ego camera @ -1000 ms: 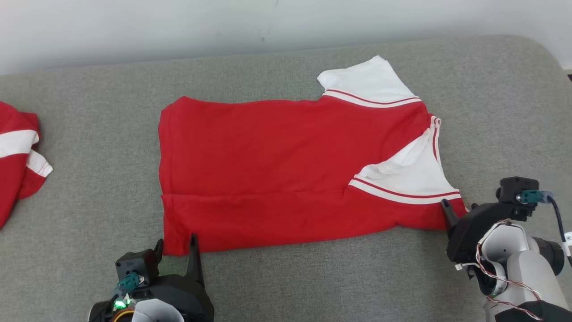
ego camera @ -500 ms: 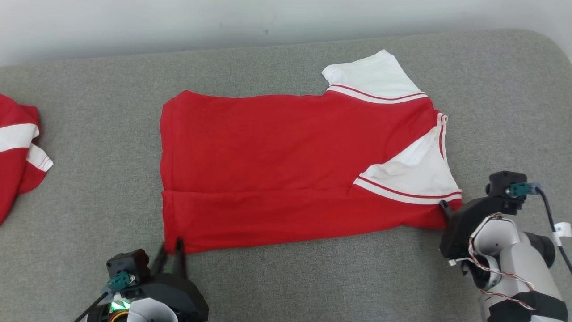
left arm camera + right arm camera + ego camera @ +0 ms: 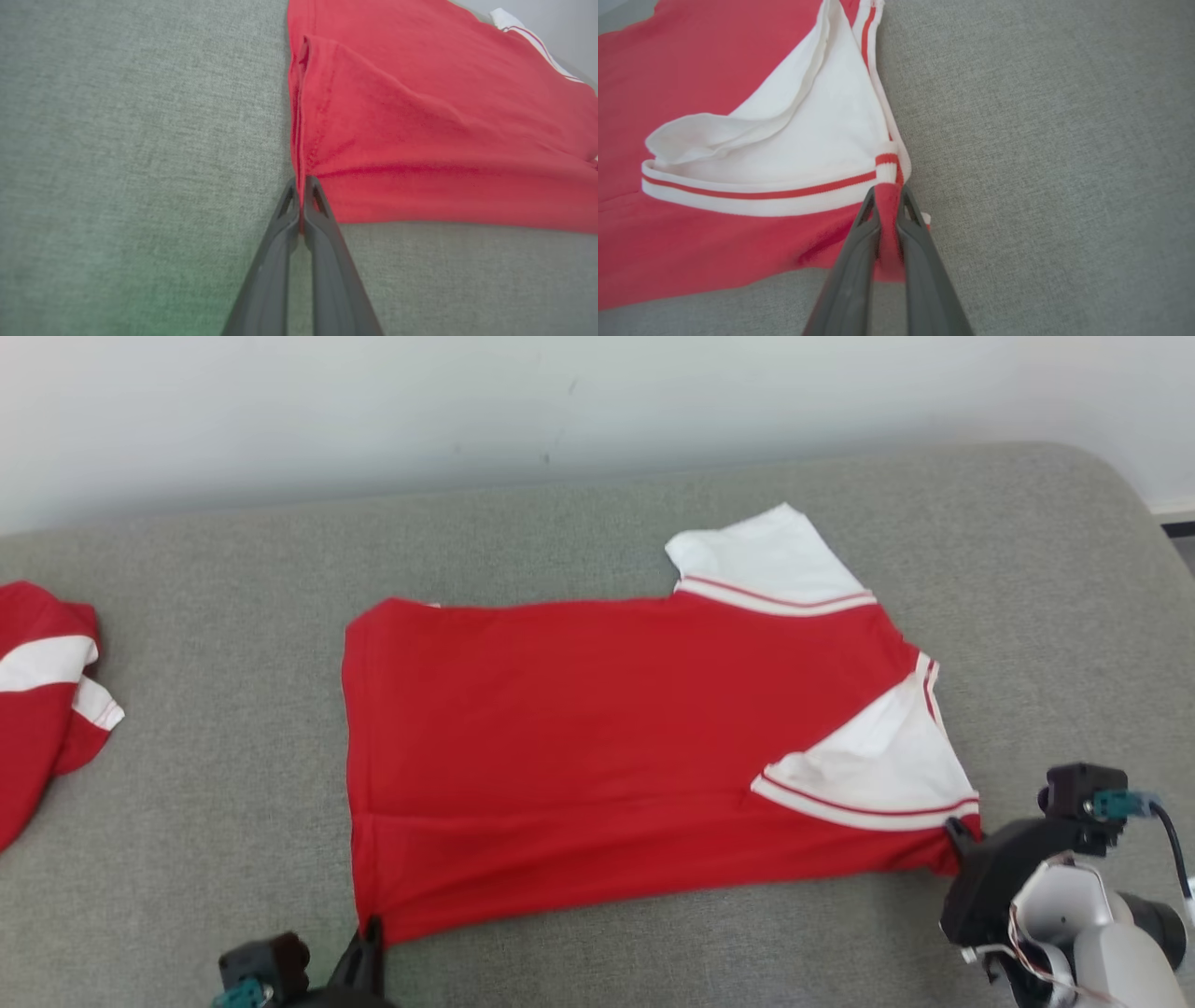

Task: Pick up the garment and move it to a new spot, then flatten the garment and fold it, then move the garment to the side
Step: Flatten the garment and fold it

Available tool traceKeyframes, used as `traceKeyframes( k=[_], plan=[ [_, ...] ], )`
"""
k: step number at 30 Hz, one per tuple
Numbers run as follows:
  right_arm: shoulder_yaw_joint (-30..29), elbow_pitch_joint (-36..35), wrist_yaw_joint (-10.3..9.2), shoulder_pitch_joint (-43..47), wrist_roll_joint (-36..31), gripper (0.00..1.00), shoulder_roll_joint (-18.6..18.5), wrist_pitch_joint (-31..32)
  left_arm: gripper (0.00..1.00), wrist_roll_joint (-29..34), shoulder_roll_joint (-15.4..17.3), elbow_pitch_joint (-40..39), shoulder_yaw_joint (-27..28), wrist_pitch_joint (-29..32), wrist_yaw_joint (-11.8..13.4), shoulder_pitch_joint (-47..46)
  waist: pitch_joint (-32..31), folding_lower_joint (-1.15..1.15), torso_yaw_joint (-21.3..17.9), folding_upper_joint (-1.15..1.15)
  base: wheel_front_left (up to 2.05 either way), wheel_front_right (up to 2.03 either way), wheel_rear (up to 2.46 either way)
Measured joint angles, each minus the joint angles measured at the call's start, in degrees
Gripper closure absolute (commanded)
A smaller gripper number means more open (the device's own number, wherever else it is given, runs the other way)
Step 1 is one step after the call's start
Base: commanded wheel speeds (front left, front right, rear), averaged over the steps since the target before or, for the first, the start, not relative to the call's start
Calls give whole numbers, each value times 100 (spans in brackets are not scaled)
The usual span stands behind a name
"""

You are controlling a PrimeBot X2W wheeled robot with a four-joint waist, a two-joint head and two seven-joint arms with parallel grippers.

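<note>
Lying spread on the grey padded surface (image 3: 187, 859), one red garment (image 3: 597, 747) stretches sideways across the middle of the head view, with its hem toward the robot's left and its shoulders toward the right. It has two white sleeves. The far sleeve (image 3: 761, 555) sticks out past the far edge, and the near sleeve (image 3: 878, 765) is folded in over the red body. Each sleeve is bordered by one white band carrying a thin red stripe. One long crease runs parallel to the garment's near edge, and the cloth there is lifted slightly off the surface.

Two grippers hold the garment, one at each near corner. The left gripper (image 3: 371, 933) is at the near left corner. In the left wrist view its jaws (image 3: 301, 186) are pressed together on the hem edge of the garment (image 3: 420, 116), with red cloth pinched between the tips. The right gripper (image 3: 954, 831) is at the near right corner, just below the near sleeve's band. In the right wrist view its jaws (image 3: 888, 196) are clamped on a wad of red cloth from the garment (image 3: 714, 242), which shows between the two dark fingers.

One second garment (image 3: 37, 709), also red and white, lies crumpled at the left edge of the surface, well apart from the first. A pale wall (image 3: 560, 401) rises behind.
</note>
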Motion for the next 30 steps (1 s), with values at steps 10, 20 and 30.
traceKeyframes(
  k=[10, 20, 30],
  plan=[
    [78, -961, 0, 1017, 335, 100, -1, 358, 100, -126, 113, -381, 1, 29, 124, 747, -348, -1, -102, 0, 0, 0, 0],
    [53, -1145, 0, 1350, 293, 0, -11, 313, 0, -167, 134, -447, 8, -25, 182, 990, -533, -1, -100, 0, 0, 0, 0],
    [208, -1543, 0, 732, -55, 0, -10, 408, 0, -177, 409, -582, 240, -109, 241, 956, -420, -1, -95, 0, 0, 0, 0]
  ],
)
